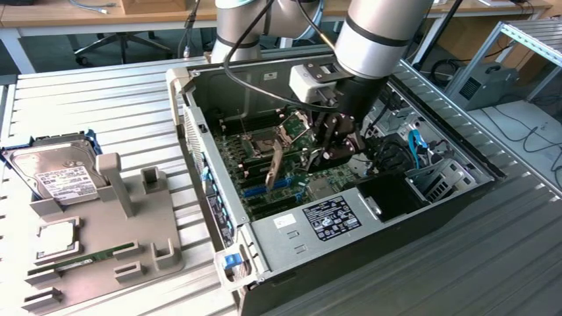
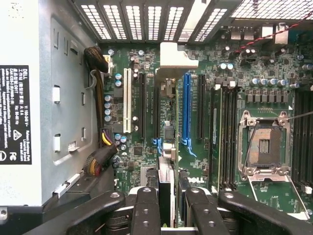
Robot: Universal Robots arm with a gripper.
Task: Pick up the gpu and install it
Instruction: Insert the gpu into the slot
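Gripper (image 2: 166, 205) inside the open computer case (image 1: 263, 247), fingers (image 2: 145, 210) clamped on the top edge of the gpu (image 2: 166, 171). Card held upright, edge-on, just over the motherboard (image 2: 234, 63), lined up between the black and blue slots; its pale bracket (image 2: 177, 59) sits at the far end near the case's vented rear wall. Beyond, empty processor socket (image 2: 264, 147). On the table (image 1: 114, 99), a grey tray (image 1: 114, 263) with a hard drive (image 1: 60, 176).

label (image 2: 13, 115): "DELL" | motherboard (image 2: 195, 180): "DELL"
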